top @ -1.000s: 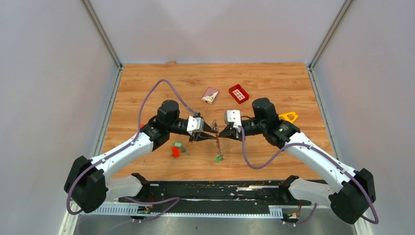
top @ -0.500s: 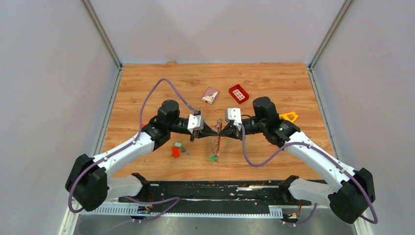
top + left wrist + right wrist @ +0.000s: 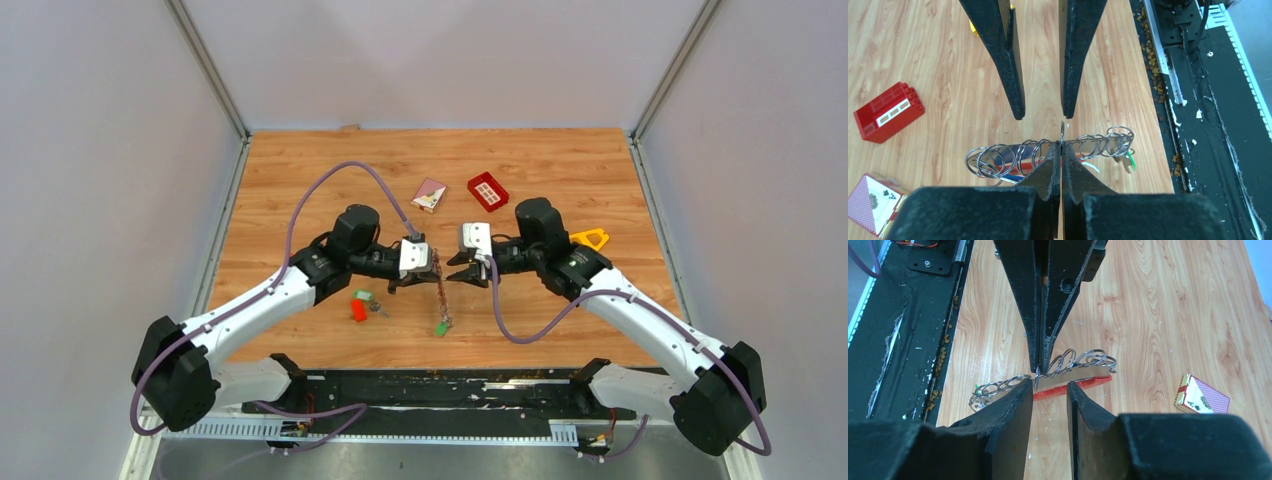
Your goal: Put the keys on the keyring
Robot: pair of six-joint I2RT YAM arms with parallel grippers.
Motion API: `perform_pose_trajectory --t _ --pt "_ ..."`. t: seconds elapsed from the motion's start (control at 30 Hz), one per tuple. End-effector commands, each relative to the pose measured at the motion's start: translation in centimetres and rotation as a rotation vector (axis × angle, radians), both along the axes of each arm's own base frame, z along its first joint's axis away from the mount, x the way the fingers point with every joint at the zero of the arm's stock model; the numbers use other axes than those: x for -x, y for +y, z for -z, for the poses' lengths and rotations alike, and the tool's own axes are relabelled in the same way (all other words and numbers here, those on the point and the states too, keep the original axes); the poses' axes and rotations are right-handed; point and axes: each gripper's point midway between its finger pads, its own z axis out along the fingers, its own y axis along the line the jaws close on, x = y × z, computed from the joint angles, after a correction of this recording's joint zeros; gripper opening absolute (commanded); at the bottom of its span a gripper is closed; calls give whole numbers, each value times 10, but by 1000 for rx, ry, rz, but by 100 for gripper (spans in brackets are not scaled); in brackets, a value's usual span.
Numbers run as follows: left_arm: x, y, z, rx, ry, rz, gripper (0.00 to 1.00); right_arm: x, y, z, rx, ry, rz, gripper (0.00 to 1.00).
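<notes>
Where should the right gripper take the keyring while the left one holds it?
Probably the rings right beside where the left gripper pinches, on the red arc side of the keyring. The left gripper is shut on a ring mid-chain, leaving looped wire exposed either side, and the right gripper, jaws open, faces that stretch. Come straight in from the right and close on one loop.

The card box [image 3: 429,194] and gridded tray [image 3: 487,191] are lying behind the keyring [image 3: 440,300]; a small block [image 3: 359,310] is sitting left of it, the triangle frame [image 3: 591,238] right.
</notes>
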Motion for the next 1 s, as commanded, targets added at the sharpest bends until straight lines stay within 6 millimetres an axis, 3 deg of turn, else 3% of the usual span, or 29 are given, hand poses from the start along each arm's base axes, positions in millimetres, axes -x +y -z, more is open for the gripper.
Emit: perform_pose_trajectory --t 0.0,0.4,0.97 --pt "-6 -1 -23 9 -63 -25 0 3 5 -13 -29 -61 -57 32" --pt "-9 -6 -32 64 -59 -59 0 9 10 3 1 -13 -93 31" --pt "-3 -7 -29 69 -31 -37 0 3 15 3 12 -16 -64 16"
